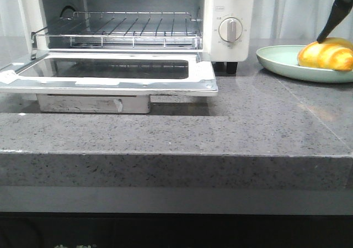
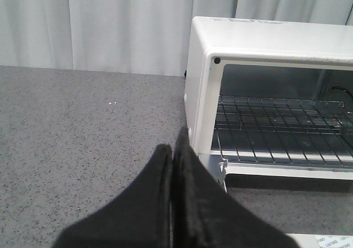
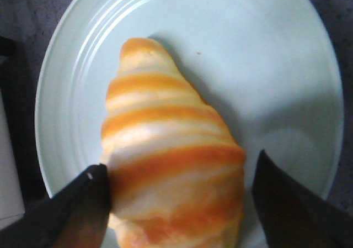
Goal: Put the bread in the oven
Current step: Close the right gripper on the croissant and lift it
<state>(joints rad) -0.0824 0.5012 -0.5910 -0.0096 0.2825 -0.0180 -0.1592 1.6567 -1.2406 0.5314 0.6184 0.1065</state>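
The bread (image 1: 326,56) is a glossy golden roll with orange ridges, lying on a pale green plate (image 1: 276,57) at the right of the counter. My right gripper (image 1: 325,35) is open and straddles the bread (image 3: 171,165). One fingertip (image 3: 94,181) touches its side, and the other stands a little apart from it. The white oven (image 1: 229,16) stands at the back left with its glass door (image 1: 110,82) folded down flat and its wire rack (image 1: 127,30) bare. My left gripper (image 2: 174,146) is shut and empty, beside the oven's left front corner (image 2: 201,93). It does not show in the front view.
The open door overhangs the grey stone counter (image 1: 248,126) and rests over a metal tray (image 1: 94,103). The oven's dials (image 1: 230,30) face forward next to the plate. White curtains hang behind. In the right wrist view the plate's rim (image 3: 66,66) rings the bread.
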